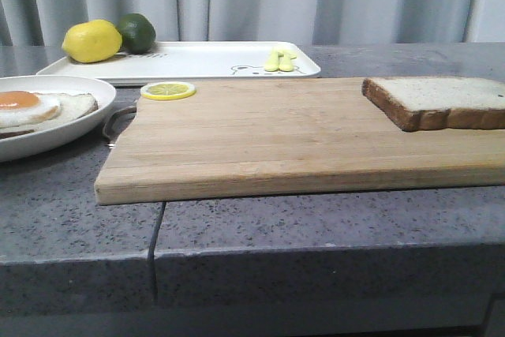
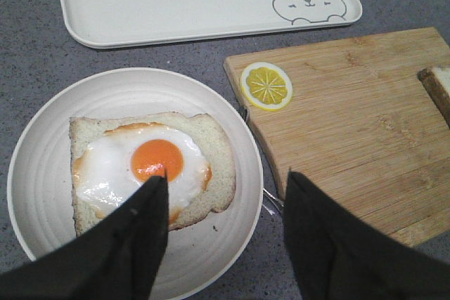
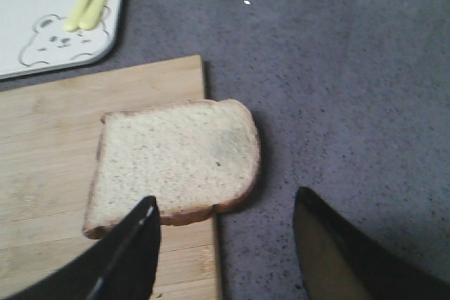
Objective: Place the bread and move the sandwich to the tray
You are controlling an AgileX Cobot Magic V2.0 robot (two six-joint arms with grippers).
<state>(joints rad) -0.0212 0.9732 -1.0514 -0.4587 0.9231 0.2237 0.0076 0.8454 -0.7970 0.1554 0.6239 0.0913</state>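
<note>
The bread (image 1: 442,100) lies on the right end of the tan cutting board (image 1: 260,136), overhanging its right edge; it also shows in the right wrist view (image 3: 176,163). The sandwich, one bread slice with a fried egg on it (image 2: 144,166), lies in a round white plate (image 2: 225,244) at the left (image 1: 35,108). The white tray (image 1: 197,59) with the bear drawing (image 2: 302,1) stands behind. My left gripper (image 2: 225,180) is open above the plate's right side. My right gripper (image 3: 225,205) is open above the bread's near edge. Neither gripper shows in the front view.
A lemon (image 1: 91,41) and an avocado (image 1: 138,31) sit at the tray's back left. Pale yellow utensils (image 1: 280,61) lie on the tray's right part. A lemon slice (image 1: 167,91) lies on the board's back left corner. The grey counter's front edge (image 1: 252,250) is near.
</note>
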